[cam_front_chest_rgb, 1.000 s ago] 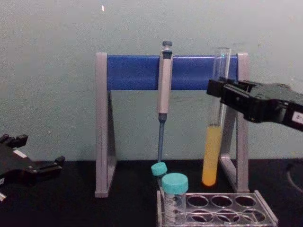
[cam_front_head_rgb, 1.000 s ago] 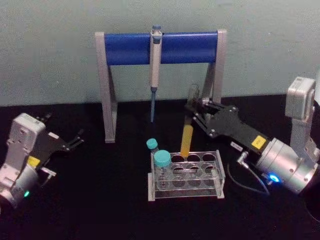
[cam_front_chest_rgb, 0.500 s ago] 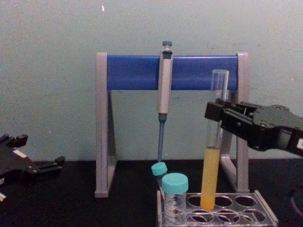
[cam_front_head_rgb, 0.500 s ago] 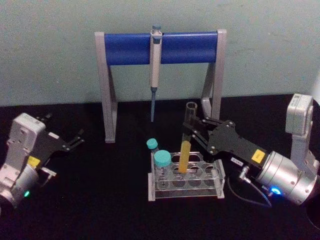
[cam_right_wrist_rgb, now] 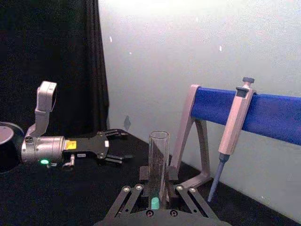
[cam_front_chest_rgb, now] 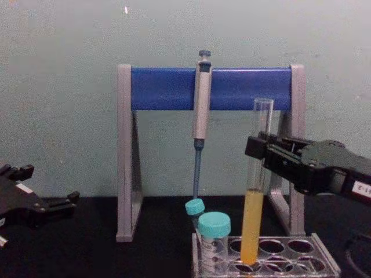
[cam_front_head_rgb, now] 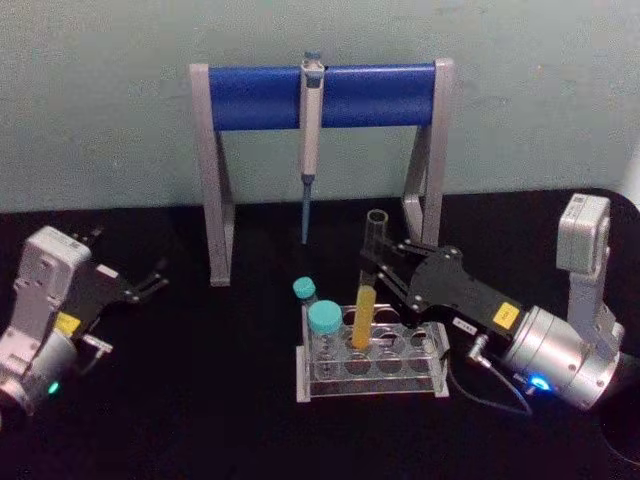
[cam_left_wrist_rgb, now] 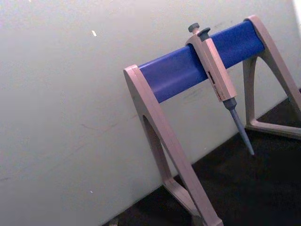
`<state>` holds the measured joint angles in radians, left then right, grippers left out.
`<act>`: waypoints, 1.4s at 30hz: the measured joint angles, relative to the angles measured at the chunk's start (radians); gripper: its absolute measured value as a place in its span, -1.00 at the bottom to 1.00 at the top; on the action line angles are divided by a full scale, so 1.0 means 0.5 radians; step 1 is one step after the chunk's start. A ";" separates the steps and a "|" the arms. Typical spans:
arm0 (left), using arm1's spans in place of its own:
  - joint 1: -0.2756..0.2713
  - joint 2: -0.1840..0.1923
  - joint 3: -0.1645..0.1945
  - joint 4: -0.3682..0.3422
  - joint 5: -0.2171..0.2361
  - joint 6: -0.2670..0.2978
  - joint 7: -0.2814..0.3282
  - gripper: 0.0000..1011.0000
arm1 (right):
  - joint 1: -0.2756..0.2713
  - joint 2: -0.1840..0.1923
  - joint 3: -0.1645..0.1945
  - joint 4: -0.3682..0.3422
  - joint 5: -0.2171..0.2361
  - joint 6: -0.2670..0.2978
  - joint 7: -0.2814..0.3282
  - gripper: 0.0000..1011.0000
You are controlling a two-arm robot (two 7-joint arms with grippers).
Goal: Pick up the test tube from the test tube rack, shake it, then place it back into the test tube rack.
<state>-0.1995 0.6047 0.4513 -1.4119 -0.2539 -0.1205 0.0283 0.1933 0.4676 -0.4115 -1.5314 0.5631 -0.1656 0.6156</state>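
— Two teal-capped tubes point(cam_front_head_rgb: 324, 318) stand at the left end of the test tube rack point(cam_front_head_rgb: 372, 386). What stands behind it on the desk point(cam_front_head_rgb: 220, 400)?
— The pipette stand point(cam_front_head_rgb: 320, 95), a pipette point(cam_front_head_rgb: 311, 130) hanging from its bar, apart from the right end effector point(cam_front_head_rgb: 378, 258).
— And the test tube point(cam_front_head_rgb: 363, 310)?
— Upright, clamped above its liquid by that end effector's closed fingers, with its round bottom at a front-row hole. The left end effector point(cam_front_head_rgb: 152, 280) is parked well to the left, fingers apart.

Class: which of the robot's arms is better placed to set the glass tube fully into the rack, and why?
Right. The right gripper is shut on the tube, whose lower end is at the rack. The left gripper sits open, far off to the side.
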 joint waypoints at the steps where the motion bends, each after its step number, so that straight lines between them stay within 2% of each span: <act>1: 0.000 0.000 0.000 0.000 0.000 0.000 0.000 0.98 | 0.003 -0.002 -0.002 0.006 -0.001 -0.001 0.000 -0.55; 14: 0.000 0.000 0.000 0.000 0.000 0.000 0.000 0.98 | 0.020 -0.046 -0.038 0.101 -0.032 0.007 -0.021 -0.55; 42: 0.000 0.000 0.000 0.000 0.000 0.000 0.000 0.98 | 0.002 -0.109 -0.058 0.218 -0.081 0.041 -0.068 -0.55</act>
<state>-0.1995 0.6047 0.4514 -1.4120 -0.2539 -0.1205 0.0283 0.1943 0.4129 -0.4407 -1.4226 0.5227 -0.1450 0.5815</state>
